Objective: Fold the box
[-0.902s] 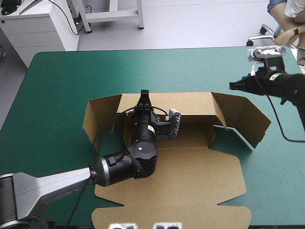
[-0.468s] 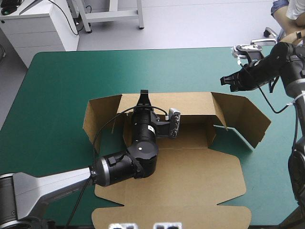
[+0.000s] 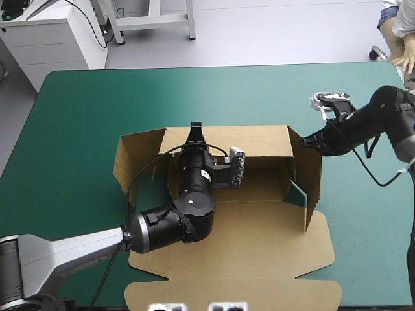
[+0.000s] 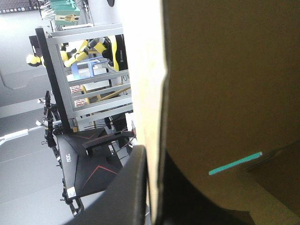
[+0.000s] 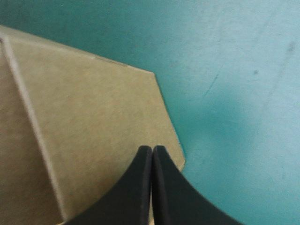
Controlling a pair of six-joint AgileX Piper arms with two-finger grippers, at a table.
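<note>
Box (image 3: 259, 246): on the middle of the teal-green tabletop (image 3: 84, 116), part-erected, open on top.

Left flap (image 3: 137, 162): raised and splayed outward, leaning away from the box floor (image 3: 266, 188).

Left gripper (image 3: 195, 131): the arm comes in from the near left corner and lies across the lid and floor. Its black fingers are clamped on the top edge of the rear wall (image 3: 253, 139), toward that wall's left end. The left wrist view confirms this: the left gripper (image 4: 152, 154) has one finger on each face of the brown board (image 4: 225, 84), all but closed, with the sheet between them. A thin strip of teal-green cover (image 4: 234, 164) shows through a gap low in the board.

Rear wall: upright along the box's far side.

Lid (image 3: 253, 253): flat on the tabletop, reaching to the near edge.

Right flap (image 3: 310, 188): stands upright at the right end of the floor, swung in from the rear wall's right corner.

Right gripper (image 3: 307, 138): fingers pressed together in a single point, holding nothing, at the flap's outer face near its upper rear corner. In the right wrist view the right gripper (image 5: 152, 149) overlies the brown flap (image 5: 84, 122) close to its angled cut corner (actual contact cannot be told), with bare tabletop (image 5: 234, 70) beyond.
</note>
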